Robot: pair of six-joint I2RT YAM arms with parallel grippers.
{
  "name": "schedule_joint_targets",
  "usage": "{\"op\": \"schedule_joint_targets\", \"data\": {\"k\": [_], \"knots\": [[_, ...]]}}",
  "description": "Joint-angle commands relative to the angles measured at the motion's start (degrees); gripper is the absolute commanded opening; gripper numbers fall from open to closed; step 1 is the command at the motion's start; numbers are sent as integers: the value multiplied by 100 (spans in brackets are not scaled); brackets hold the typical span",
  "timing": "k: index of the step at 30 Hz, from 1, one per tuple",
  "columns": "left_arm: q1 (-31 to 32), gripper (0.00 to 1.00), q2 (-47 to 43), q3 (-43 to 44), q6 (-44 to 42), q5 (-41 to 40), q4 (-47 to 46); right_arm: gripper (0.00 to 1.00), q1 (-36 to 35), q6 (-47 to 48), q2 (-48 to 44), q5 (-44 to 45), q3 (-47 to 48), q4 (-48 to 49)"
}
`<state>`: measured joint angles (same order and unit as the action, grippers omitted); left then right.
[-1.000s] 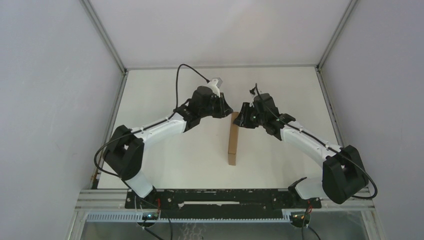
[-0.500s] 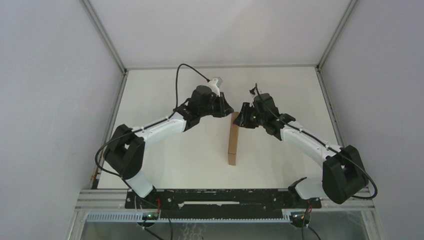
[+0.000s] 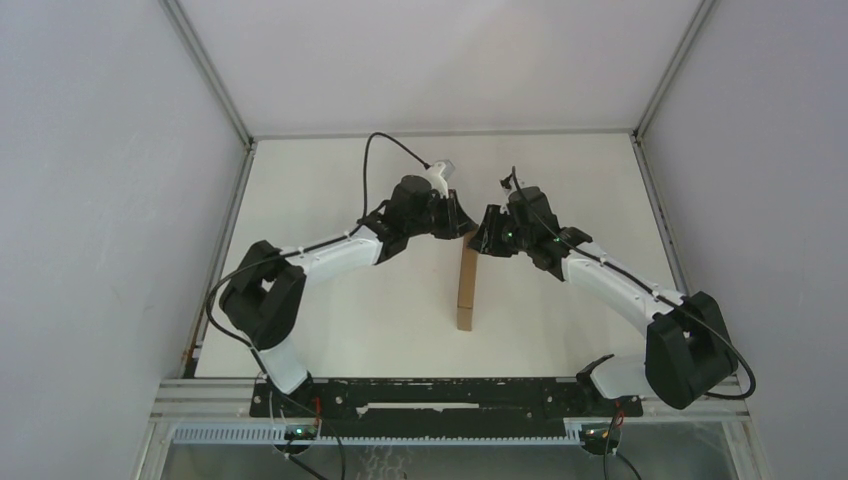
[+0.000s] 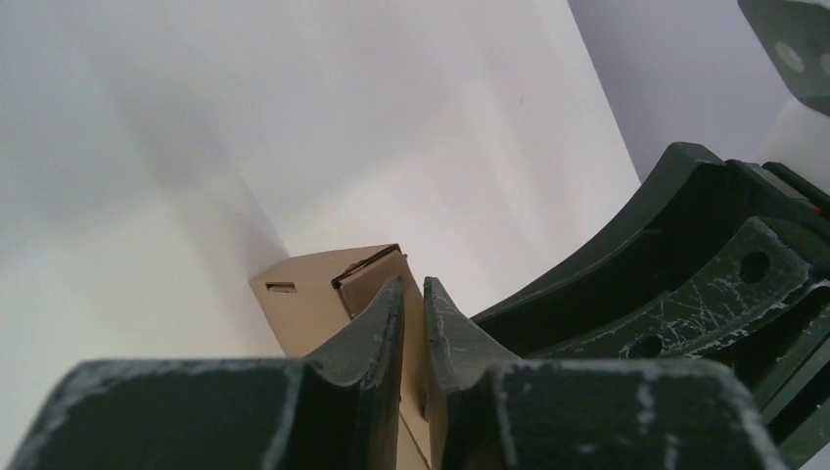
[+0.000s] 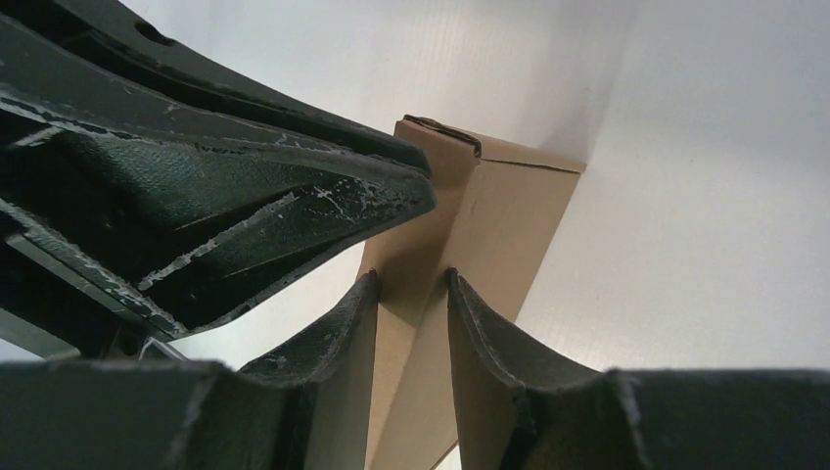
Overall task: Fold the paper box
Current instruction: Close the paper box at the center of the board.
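The paper box [image 3: 466,290] is a narrow brown cardboard piece standing on its long edge at the table's middle, running near to far. My right gripper [image 3: 481,241] is shut on its far end; in the right wrist view its fingers [image 5: 411,276] have the cardboard panel [image 5: 509,215] between them. My left gripper [image 3: 461,226] is shut, its tips against the box's far top corner from the left. In the left wrist view its fingers [image 4: 411,284] stand almost together in front of the box [image 4: 303,294], whose end flap is slightly ajar.
The white table [image 3: 340,300] is walled by grey panels on the left, right and back. The two wrists nearly meet over the box's far end; the left gripper's fingers [image 5: 294,196] fill the left of the right wrist view.
My left gripper has moved right, from the box's far left corner further across its far end. The right gripper and the box have stayed still.
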<state>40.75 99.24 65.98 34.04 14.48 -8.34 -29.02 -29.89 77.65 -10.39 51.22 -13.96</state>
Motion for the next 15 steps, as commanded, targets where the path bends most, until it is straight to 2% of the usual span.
{"op": "schedule_joint_targets", "data": {"k": [1,15], "knots": [[26,17,69,-231,268,303,-616,38,-8,308,2,319,-163,-731],[47,16,20,-735,292,185,-739,39,-38,349,-292,291,-135,-751]]}}
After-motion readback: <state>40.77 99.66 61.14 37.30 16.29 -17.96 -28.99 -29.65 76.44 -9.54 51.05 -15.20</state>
